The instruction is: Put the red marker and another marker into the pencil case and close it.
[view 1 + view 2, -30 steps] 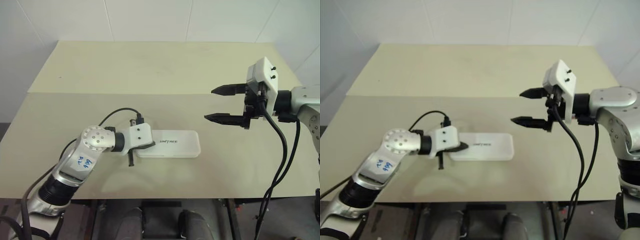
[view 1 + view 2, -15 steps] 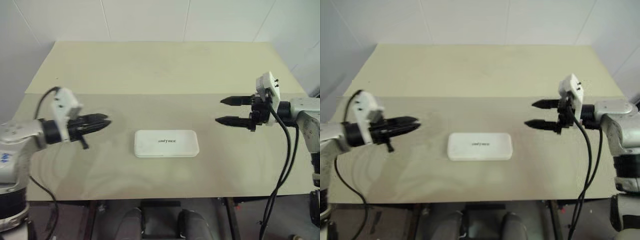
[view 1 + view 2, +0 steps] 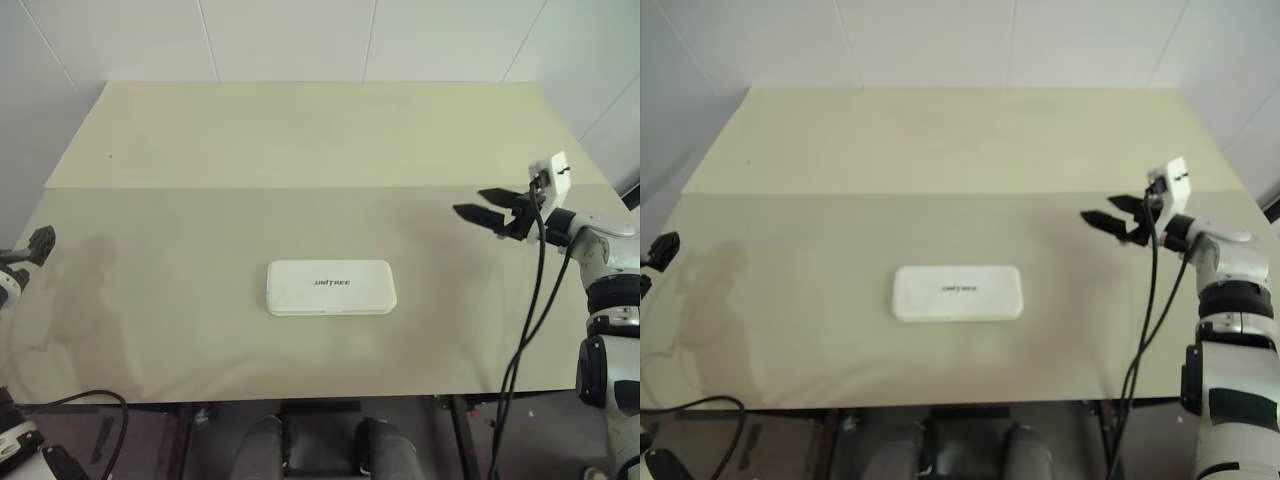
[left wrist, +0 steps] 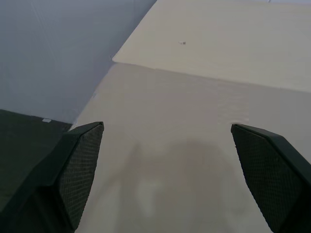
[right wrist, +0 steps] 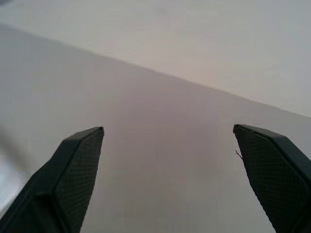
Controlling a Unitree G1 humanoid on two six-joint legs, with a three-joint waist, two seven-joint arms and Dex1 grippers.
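The white pencil case [image 3: 331,287] lies flat with its lid shut near the middle of the table, its dark print facing up. The red marker and the other marker are out of view. My left gripper [image 4: 167,165] hangs at the table's far left edge, well away from the case, with a black fingertip [image 3: 41,243] showing there. Its jaws are open and hold nothing. Over the table's right side, my right gripper [image 3: 470,202] points left toward the middle. It is open and empty, its fingers [image 5: 77,170] spread wide.
The beige table [image 3: 300,140] has a seam running across it between its far and near halves. A white tiled wall [image 3: 300,40] stands behind. Past the table's left edge the dark floor [image 4: 29,141] drops away.
My left gripper came off the case's left end, swung far out to the left and opened. The right gripper drew back to the right and stayed open. The case has not moved.
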